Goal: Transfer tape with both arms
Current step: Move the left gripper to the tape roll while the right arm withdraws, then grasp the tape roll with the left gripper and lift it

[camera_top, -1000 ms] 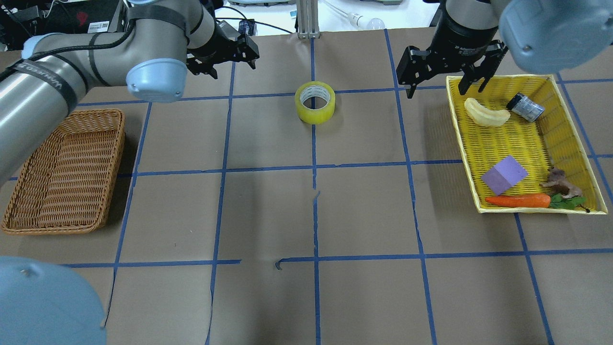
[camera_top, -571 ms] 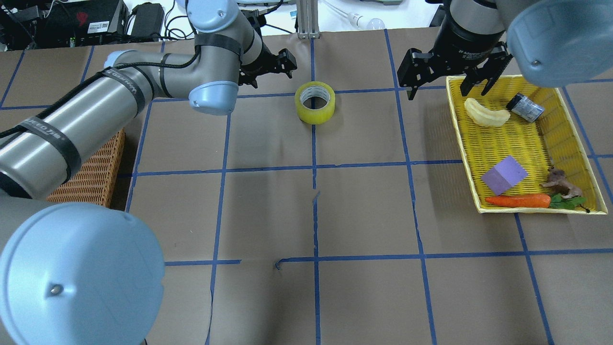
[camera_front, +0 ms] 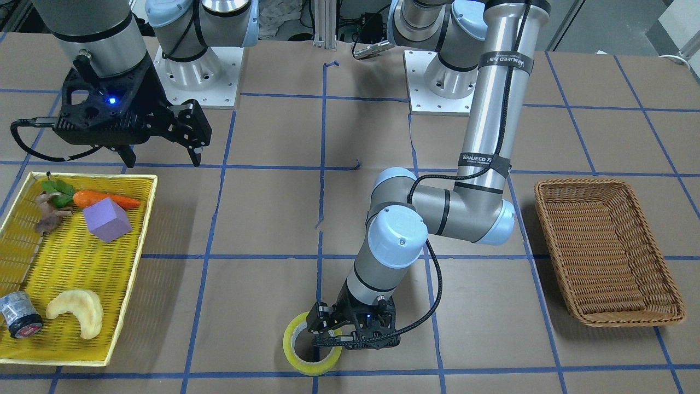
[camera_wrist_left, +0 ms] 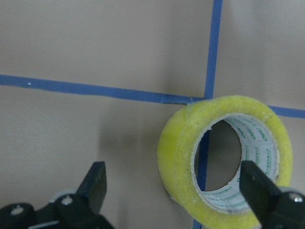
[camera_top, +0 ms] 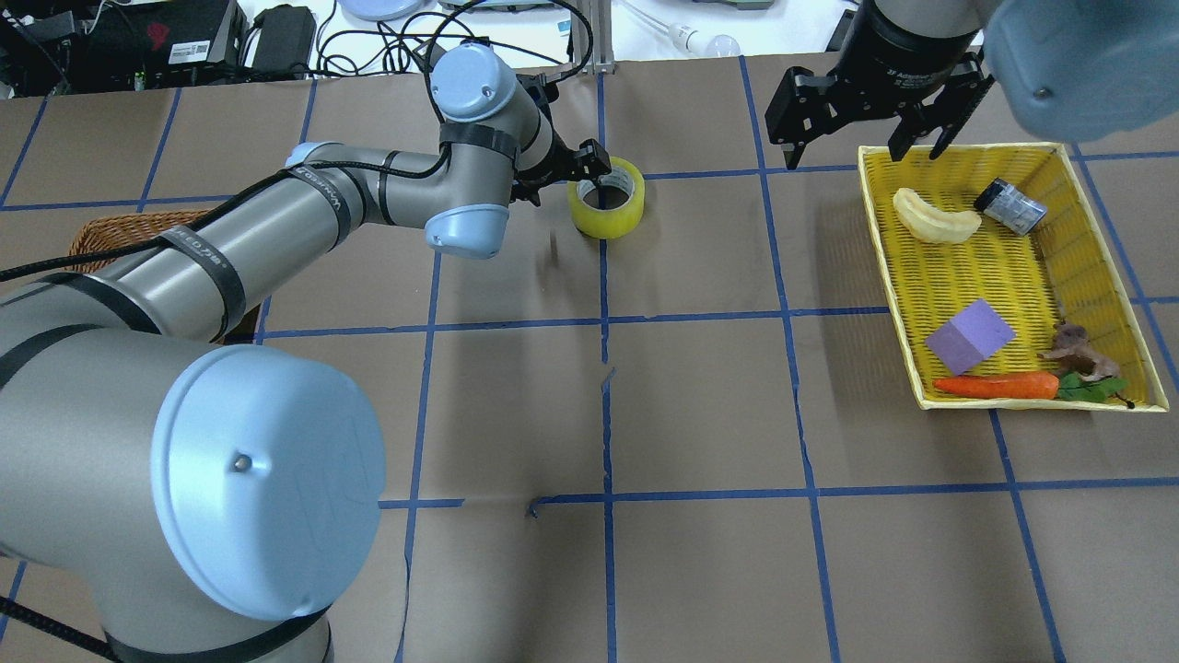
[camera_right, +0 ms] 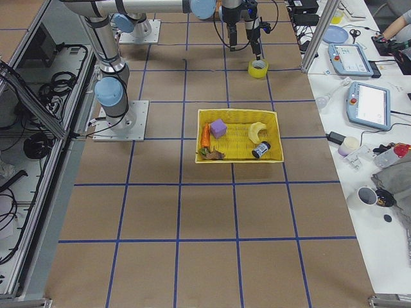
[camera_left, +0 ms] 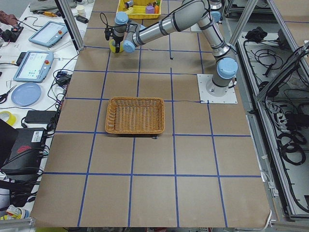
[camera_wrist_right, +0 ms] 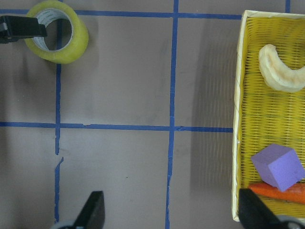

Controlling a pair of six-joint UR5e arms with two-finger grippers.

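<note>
Left end effector (camera_top: 578,177) was spread wide at the tape (camera_top: 608,214), with one finger over the roll's hole and the other outside its wall. The yellow tape lay flat on the bench (camera_top: 700,396), on a blue line near the far middle. The right end effector (camera_top: 857,147) hung wide open above the yellow tray's (camera_top: 889,267) far corner.

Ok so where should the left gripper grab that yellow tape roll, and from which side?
Take the tape by its wall, from above: one finger down the hollow core, the other outside. The roll lies flat with its hole facing up, so the thin wall likely suits the jaws better than its full width. The open left gripper straddles the wall nearest it.
</note>
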